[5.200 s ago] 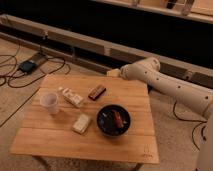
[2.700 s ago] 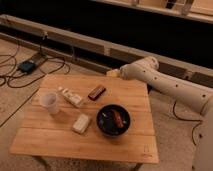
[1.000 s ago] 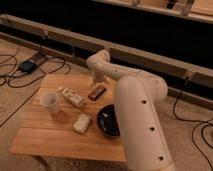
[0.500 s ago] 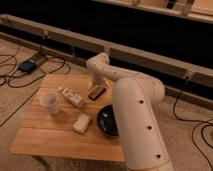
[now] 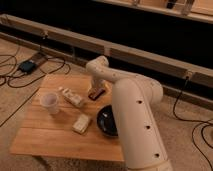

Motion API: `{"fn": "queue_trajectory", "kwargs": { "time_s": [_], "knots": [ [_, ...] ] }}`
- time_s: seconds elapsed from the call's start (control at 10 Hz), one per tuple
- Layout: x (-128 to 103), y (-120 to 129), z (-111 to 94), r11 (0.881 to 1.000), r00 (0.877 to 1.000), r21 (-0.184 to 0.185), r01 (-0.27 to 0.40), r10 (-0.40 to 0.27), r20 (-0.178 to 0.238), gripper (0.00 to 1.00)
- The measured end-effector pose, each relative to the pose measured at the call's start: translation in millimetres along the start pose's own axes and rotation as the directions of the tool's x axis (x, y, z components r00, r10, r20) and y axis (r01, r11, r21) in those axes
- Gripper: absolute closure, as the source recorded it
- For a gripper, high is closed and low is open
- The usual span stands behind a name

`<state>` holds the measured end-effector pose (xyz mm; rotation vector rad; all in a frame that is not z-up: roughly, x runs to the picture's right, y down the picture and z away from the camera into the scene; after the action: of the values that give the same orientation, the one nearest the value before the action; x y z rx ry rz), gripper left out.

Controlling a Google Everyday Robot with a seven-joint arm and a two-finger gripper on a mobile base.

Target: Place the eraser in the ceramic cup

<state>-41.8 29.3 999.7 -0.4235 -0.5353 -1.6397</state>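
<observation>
The eraser [image 5: 96, 93], a small dark bar with a reddish-brown face, lies on the wooden table [image 5: 45, 135] near its far edge. My gripper [image 5: 95, 85] hangs straight down over the eraser at the end of the white arm [image 5: 132, 105], right at or just above it. The ceramic cup [image 5: 49, 102], pale and slightly tapered, stands upright at the table's left side, well apart from the gripper. The arm's bulk covers the table's right part.
A long white bar [image 5: 72, 97] lies between the cup and the eraser. A cream block [image 5: 81, 123] lies mid-table. A black bowl [image 5: 106, 121] is partly hidden behind the arm. Cables and a dark box [image 5: 27, 65] lie on the floor at the left.
The arm has swung from the right of the table over to the eraser and now fills the right foreground. In the last second it has stayed almost still over the eraser.
</observation>
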Motion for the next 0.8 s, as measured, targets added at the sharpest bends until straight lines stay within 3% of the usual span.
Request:
{"fn": "queue_trajectory", "kwargs": {
  "time_s": [0.5,0.7,0.8],
  "knots": [
    [2.6,-3.8,0.7,1.000,1.000,0.027,-0.003,0.003,-0.001,0.72],
    [11.3,-5.2,-12.6,0.999,1.000,0.048,0.009,-0.008,-0.029,0.87],
    [16.8,-5.5,-22.1,0.998,0.999,0.057,0.019,-0.016,-0.050,0.88]
  ]
}}
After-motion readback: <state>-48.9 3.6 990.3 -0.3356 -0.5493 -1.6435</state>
